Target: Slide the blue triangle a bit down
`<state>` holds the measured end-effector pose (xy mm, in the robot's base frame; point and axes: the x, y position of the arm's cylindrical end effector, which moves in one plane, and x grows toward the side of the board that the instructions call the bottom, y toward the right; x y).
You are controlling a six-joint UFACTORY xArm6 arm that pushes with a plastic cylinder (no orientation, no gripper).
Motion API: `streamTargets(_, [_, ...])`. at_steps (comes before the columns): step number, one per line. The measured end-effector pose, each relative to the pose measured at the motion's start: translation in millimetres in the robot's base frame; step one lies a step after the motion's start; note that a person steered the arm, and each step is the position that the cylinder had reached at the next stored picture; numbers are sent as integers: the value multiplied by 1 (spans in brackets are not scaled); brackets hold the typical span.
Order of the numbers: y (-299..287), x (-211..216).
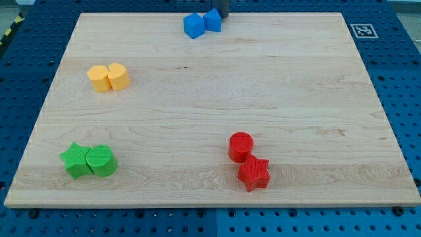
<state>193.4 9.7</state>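
tip: our tip point(223, 16) sits at the far edge, just behind the blue triangle point(212, 20)
push: straight toward near side
gripper: none, just a rod, so no state to tell

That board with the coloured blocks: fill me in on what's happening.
My tip sits at the view's top edge, just above the right one of two touching blue blocks, apparently the triangle to slide down. The left blue block adjoins it. Yellow, green and red pairs lie apart, untouched.
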Motion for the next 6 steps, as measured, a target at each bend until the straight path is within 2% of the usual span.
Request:
streamTargets(2, [-7,8])
streamTargets(4, [-12,59])
streamTargets(6, [-20,63])
